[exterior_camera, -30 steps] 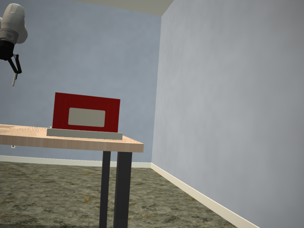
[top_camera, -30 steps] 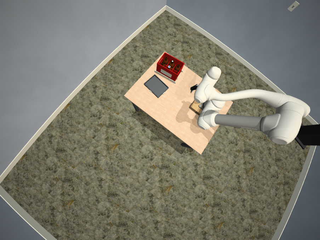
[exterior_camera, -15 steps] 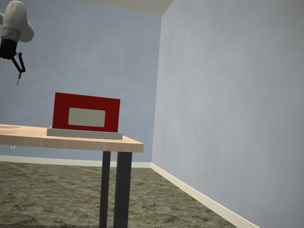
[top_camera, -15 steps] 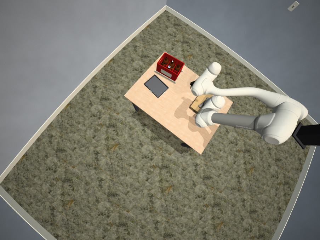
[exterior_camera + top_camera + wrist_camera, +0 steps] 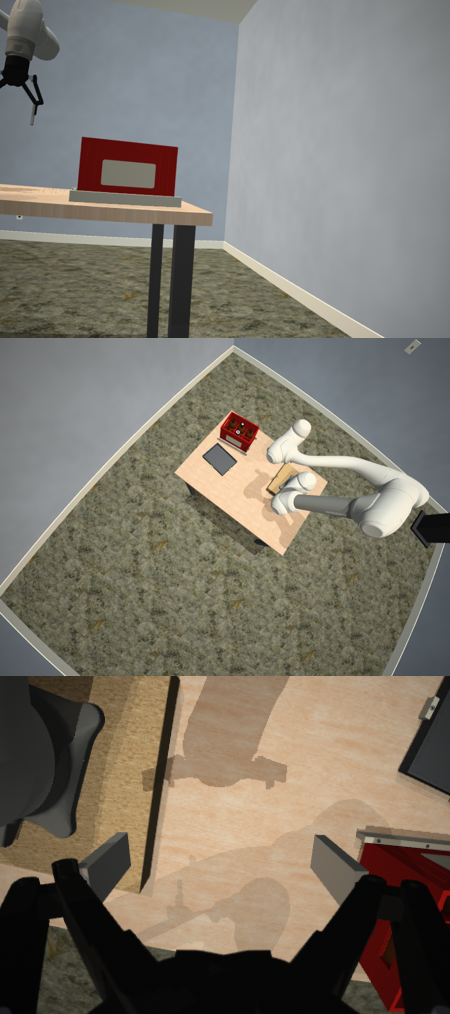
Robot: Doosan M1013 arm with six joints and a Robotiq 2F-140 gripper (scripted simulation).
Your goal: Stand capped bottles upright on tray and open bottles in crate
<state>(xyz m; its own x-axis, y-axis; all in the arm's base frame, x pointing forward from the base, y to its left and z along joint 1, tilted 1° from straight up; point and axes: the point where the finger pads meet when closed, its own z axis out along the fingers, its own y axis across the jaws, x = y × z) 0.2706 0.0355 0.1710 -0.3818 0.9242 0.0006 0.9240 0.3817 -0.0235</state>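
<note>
Brown bottles (image 5: 250, 433), two of them with pale tops, stand inside a red crate (image 5: 233, 441) (image 5: 128, 149) (image 5: 379, 868) at the upper centre of the overhead frame. The dark, rimmed tray (image 5: 219, 459) (image 5: 434, 758) lies just below and left on the wood-topped counter (image 5: 236, 494) (image 5: 127, 209) (image 5: 225, 821), holding no bottle. The jaws (image 5: 8, 113), spread fully and gripping nothing, hang above the counter. The white Doosan arm (image 5: 390, 501) (image 5: 25, 25) reaches in from the right of the overhead frame, its base above a wooden board (image 5: 278, 484) (image 5: 117, 796).

open air between the fingers, red crate (image 5: 239, 433) (image 5: 128, 167) (image 5: 380, 920) alongside
</note>
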